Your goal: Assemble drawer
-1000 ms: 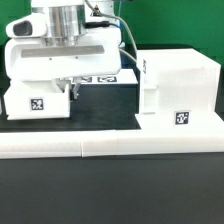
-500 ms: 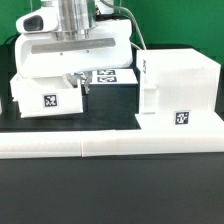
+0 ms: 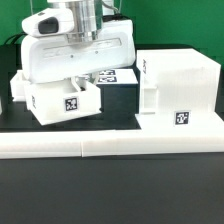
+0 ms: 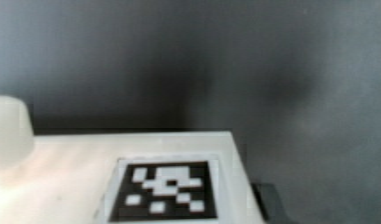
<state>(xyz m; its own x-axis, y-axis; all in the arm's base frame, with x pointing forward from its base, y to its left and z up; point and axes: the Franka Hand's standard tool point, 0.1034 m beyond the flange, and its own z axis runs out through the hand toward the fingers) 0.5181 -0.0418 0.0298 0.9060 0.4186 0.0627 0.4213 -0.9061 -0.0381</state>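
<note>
My gripper [image 3: 80, 84] is shut on a small white drawer tray [image 3: 52, 104] and holds it about level, just off the black table. The tray's square tag [image 3: 71, 101] faces the camera. The tall white hollow housing [image 3: 178, 85] stands at the exterior view's right, a short gap from the tray, with its own tag [image 3: 181, 117] on the front. In the wrist view the tray's top [image 4: 62, 170] and a tag [image 4: 169, 190] fill the lower part. My fingertips are not clearly visible there.
A long low white border bar [image 3: 110, 147] runs across the front. The marker board [image 3: 112, 75] lies behind the tray, partly hidden by my hand. A sliver of another white part [image 3: 2, 105] shows at the exterior view's left edge.
My gripper has carried the tray toward the exterior view's right, closer to the housing. The tray has turned sideways, staying about level.
</note>
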